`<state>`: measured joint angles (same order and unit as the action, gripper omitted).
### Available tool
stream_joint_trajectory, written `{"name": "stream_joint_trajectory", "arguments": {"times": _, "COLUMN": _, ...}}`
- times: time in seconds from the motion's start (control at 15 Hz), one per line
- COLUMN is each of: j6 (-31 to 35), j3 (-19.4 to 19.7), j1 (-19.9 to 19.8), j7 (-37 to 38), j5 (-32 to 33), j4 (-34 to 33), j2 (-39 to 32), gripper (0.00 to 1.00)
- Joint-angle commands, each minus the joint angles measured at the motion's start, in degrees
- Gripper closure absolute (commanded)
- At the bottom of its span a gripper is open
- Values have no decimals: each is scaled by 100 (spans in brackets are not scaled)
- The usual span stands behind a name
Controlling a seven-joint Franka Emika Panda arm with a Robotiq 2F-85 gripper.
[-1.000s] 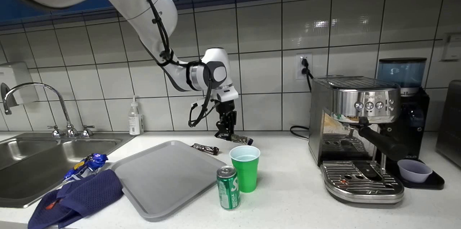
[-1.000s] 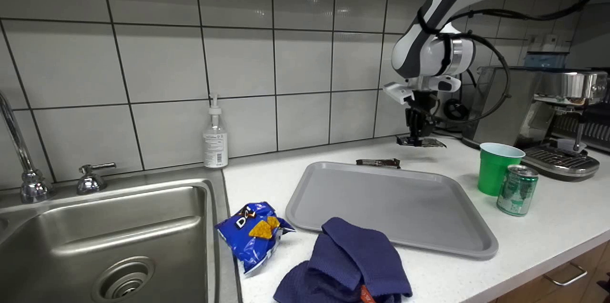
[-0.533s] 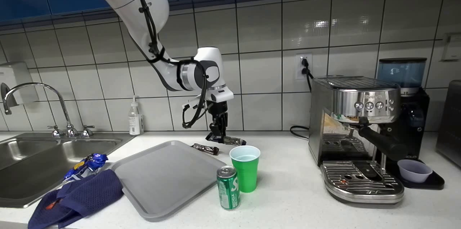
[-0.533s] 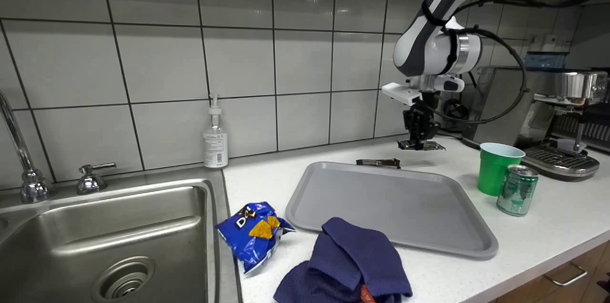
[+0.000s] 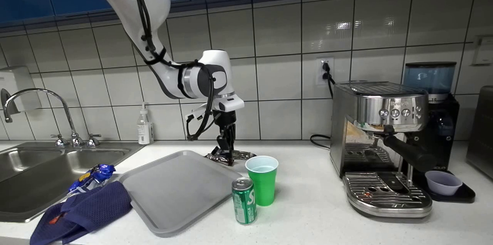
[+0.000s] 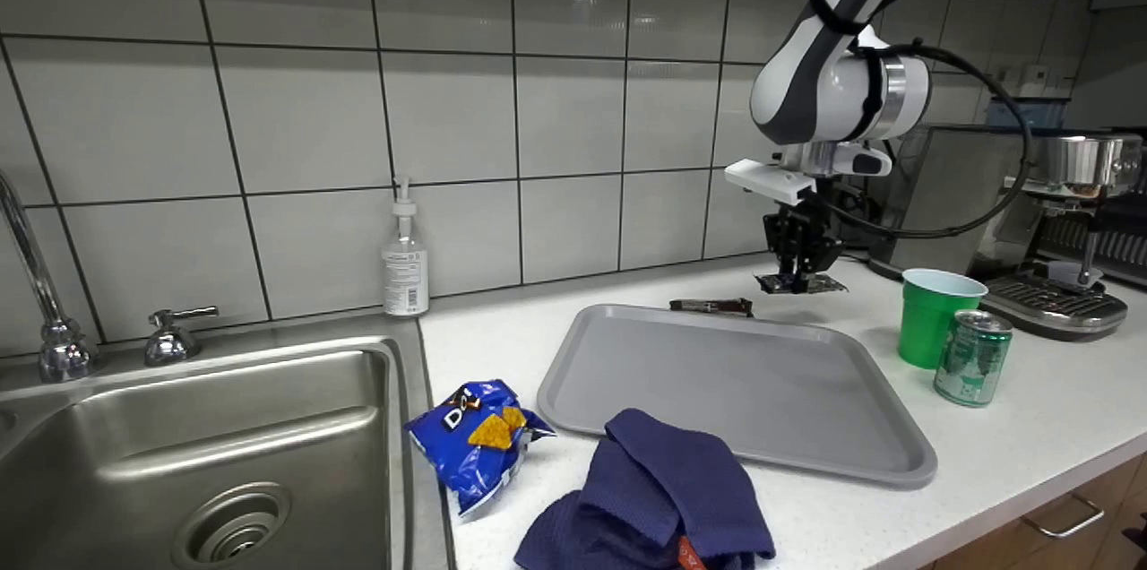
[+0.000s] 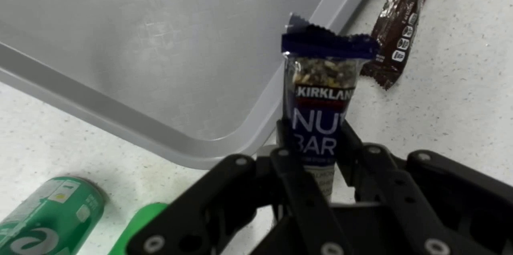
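Note:
My gripper (image 7: 315,134) is shut on a Kirkland nut bar (image 7: 322,82), its fingers along both sides of the wrapper. The bar's dark blue crimped end points away from the gripper in the wrist view. In an exterior view the nut bar (image 6: 823,284) hangs a little above the counter, behind the grey tray (image 6: 735,382). A brown wrapped bar (image 7: 400,30) lies on the counter by the tray's edge, partly covered by the nut bar's end in the wrist view. In an exterior view the gripper (image 5: 227,157) overlaps that brown bar.
A green cup (image 5: 262,183) and a green soda can (image 5: 243,203) stand by the tray's corner. A blue chip bag (image 6: 484,440) and a navy towel (image 6: 654,489) lie near the sink (image 6: 408,427). An espresso machine (image 5: 385,98) and a pump bottle (image 6: 405,270) stand farther off.
Holding the nut bar throughout, the gripper has moved left and lower in an exterior view, coming nearer the tray and the brown bar. The objects on the counter have stayed put.

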<state>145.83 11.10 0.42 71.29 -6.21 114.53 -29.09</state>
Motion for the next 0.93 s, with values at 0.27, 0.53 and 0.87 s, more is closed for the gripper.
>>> {"name": "stream_joint_trajectory", "arguments": {"times": 0.27, "j6": 165, "j3": 6, "j1": 236, "j7": -224, "j5": 430, "j4": 948, "j2": 700, "gripper": 93}}
{"name": "stream_joint_trajectory", "arguments": {"times": 0.53, "j6": 216, "j3": -14, "j1": 414, "j7": -105, "j5": 622, "j4": 1215, "j2": 831, "gripper": 93}}
{"name": "stream_joint_trajectory", "arguments": {"times": 0.87, "j6": 357, "j3": -45, "j1": 648, "j7": 96, "j5": 621, "j4": 1342, "j2": 718, "gripper": 93}}
